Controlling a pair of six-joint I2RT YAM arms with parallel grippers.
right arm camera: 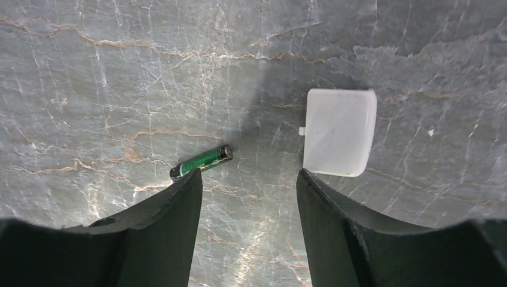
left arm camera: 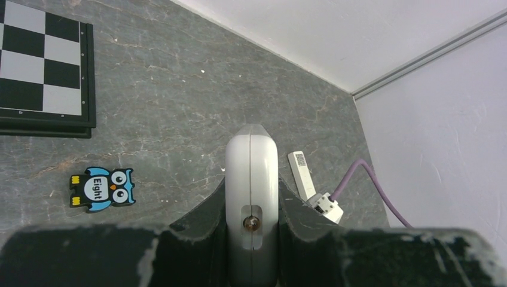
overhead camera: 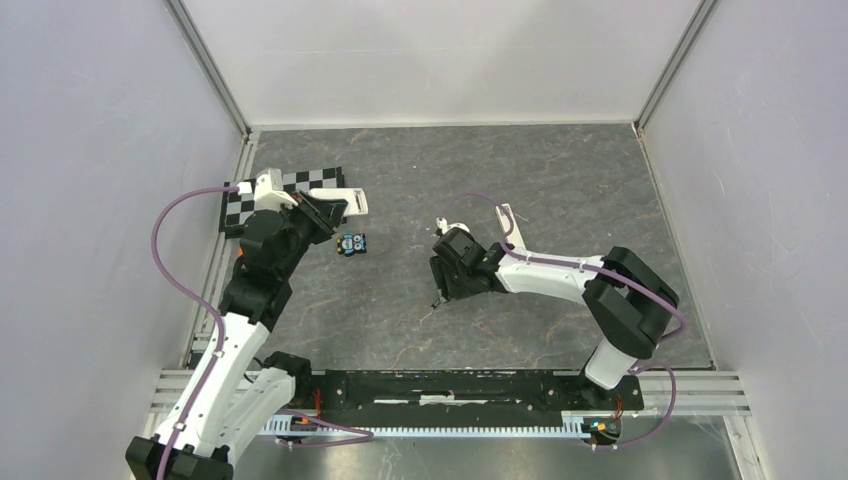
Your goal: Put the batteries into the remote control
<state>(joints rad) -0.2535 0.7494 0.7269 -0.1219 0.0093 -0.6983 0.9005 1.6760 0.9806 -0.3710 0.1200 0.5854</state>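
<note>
My left gripper [left arm camera: 252,186] is shut on a white remote control [left arm camera: 252,161], seen end-on with its small front lens toward the camera. In the top view the left gripper [overhead camera: 322,214] holds the remote [overhead camera: 347,200] above the table at the left. My right gripper [right arm camera: 248,179] is open and empty, low over the table. One green battery [right arm camera: 201,162] lies on the table just beyond its left fingertip [right arm camera: 179,197]. A white battery cover [right arm camera: 338,131] lies flat just beyond its right fingertip. Other batteries are out of view.
A checkerboard [overhead camera: 290,188] lies at the back left, also in the left wrist view [left arm camera: 42,66]. A blue owl sticker [overhead camera: 350,244] sits next to the left gripper. A slim white stick [overhead camera: 508,222] with a QR label [left arm camera: 301,173] lies behind the right wrist. Grey walls enclose the table.
</note>
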